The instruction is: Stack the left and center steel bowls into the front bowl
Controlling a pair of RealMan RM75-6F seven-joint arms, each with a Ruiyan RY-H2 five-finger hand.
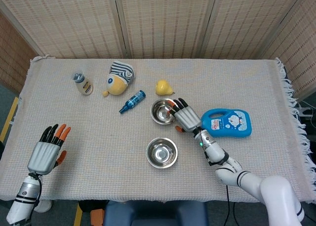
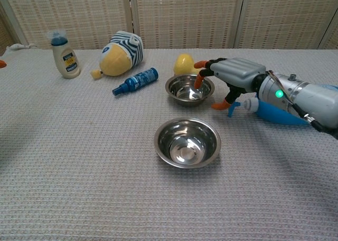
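Observation:
Two steel bowls show. The front bowl [image 1: 162, 153] [image 2: 187, 142] sits empty near the table's front middle. The rear, centre bowl [image 1: 163, 111] [image 2: 187, 89] stands upright just behind it, also empty. My right hand [image 1: 185, 117] [image 2: 232, 75] reaches in from the right, its fingers [image 2: 198, 80] hooked over that bowl's right rim and the thumb outside the wall; no firm grip shows. My left hand [image 1: 47, 154] hovers open at the front left, far from both bowls, holding nothing.
A blue detergent bottle [image 1: 227, 123] [image 2: 274, 113] lies right of my right hand. Behind the bowls are a yellow pear [image 1: 164, 87] [image 2: 184, 63], a small blue bottle [image 1: 132, 101] [image 2: 135, 80], a striped plush toy [image 1: 120, 77] [image 2: 121, 46] and a white bottle [image 1: 83, 83] [image 2: 62, 54].

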